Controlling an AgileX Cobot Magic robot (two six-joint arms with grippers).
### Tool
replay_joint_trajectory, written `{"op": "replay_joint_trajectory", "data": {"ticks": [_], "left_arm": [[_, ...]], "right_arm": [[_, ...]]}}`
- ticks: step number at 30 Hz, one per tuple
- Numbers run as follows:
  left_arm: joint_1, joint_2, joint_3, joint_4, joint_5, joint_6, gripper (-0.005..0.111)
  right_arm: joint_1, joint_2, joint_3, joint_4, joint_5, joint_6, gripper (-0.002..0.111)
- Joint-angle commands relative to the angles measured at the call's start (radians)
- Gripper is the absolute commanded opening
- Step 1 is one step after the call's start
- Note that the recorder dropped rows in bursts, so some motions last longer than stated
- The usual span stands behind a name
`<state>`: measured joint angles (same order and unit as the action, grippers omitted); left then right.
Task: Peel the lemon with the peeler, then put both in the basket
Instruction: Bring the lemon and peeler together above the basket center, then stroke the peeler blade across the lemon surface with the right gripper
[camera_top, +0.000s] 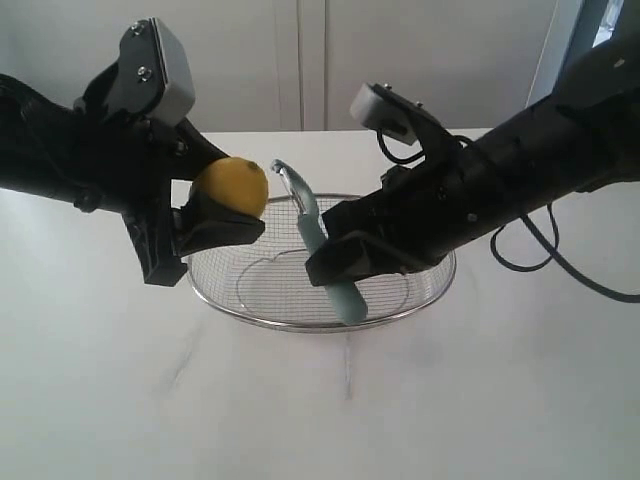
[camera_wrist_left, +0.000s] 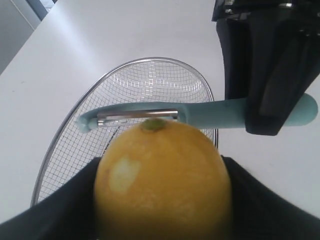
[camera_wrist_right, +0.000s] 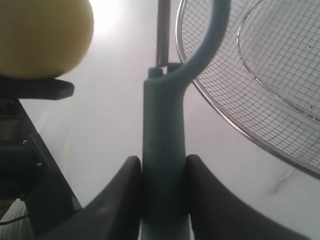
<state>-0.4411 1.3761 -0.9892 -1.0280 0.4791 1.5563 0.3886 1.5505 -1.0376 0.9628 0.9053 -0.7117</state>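
A: Where's the left arm?
B: The left arm (camera_top: 60, 150) comes in from the left edge. The left gripper (camera_top: 225, 200) is clamped on the lemon (camera_top: 232, 187).
A: And the right?
B: The right arm (camera_top: 520, 170) slopes down from the upper right. The right gripper (camera_top: 325, 252) pinches the peeler (camera_top: 310, 215) by its handle, a finger (camera_wrist_right: 125, 195) on each side.
A: Touching?
B: No. The grippers face each other, near but apart.

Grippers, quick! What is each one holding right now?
Left gripper: closed, holding the lemon.
Right gripper: closed, holding the peeler by its handle.
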Motion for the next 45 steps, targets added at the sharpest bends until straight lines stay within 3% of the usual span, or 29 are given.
{"op": "replay_joint_trajectory", "data": {"ticks": [1,15,45], "left_arm": [[-0.002,-0.006,0.001,-0.041,0.023,0.004,0.000],[-0.002,-0.006,0.001,-0.040,0.022,0.004,0.000],[-0.002,-0.006,0.001,0.008,-0.045,-0.011,0.000]], "right_arm": [[0.000,-0.003,0.003,0.031,0.008,-0.019,0.000],[0.111,0.047,0.003,0.059,-0.085,-0.019,0.000],[0.111,0.045,0.003,0.080,-0.092,-0.008,0.000]]}}
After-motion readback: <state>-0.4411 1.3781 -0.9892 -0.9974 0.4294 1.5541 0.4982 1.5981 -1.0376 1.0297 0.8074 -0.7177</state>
